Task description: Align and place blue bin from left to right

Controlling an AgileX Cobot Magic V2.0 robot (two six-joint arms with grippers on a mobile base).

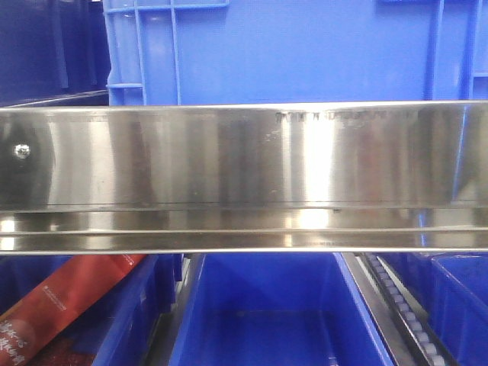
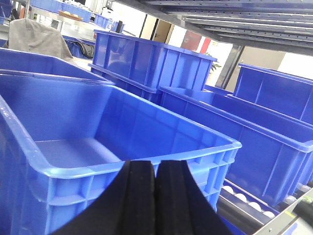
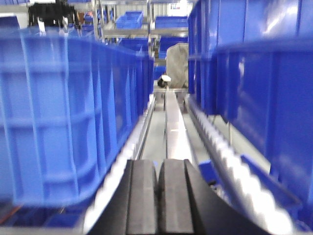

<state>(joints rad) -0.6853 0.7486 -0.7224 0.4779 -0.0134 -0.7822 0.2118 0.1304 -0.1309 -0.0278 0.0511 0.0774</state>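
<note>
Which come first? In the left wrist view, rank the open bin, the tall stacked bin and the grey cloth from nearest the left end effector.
1. Open bin, directly ahead of the left end effector.
2. Tall stacked bin, behind it, centre.
3. Grey cloth, far upper left.

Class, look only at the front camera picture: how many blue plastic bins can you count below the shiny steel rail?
3. A left blue bin holding a red packet, an empty centre blue bin, and a right blue bin cut by the frame. More may be hidden.
</note>
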